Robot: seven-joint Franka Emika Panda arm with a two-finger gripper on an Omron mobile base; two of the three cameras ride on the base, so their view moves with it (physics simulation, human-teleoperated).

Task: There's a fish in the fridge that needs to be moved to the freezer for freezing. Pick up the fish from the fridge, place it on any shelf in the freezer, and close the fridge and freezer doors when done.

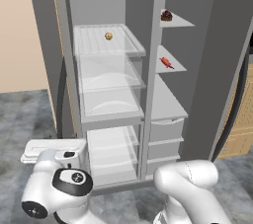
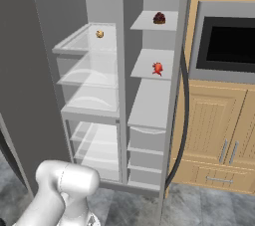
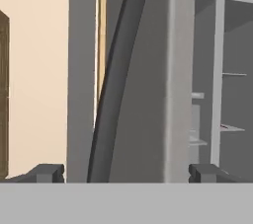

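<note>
You see the tool (image 3: 126,172) with its tips spread wide apart, holding nothing, facing the edge of an open grey door (image 3: 143,80) and its dark bar handle (image 3: 116,85). The red-orange fish (image 1: 166,62) lies on a light-grey shelf (image 1: 173,67) in the narrow freezer (image 1: 168,104), beside the fridge (image 1: 106,94).

I've got the shelves in view: fish (image 1: 166,62) sits on the freezer's middle grey shelf (image 1: 174,67), dark red-brown lump (image 1: 166,16) on the top shelf (image 1: 180,20). Over in the fridge, a tan speckled ball (image 1: 108,36) rests on the top glass shelf (image 1: 89,43).
</note>
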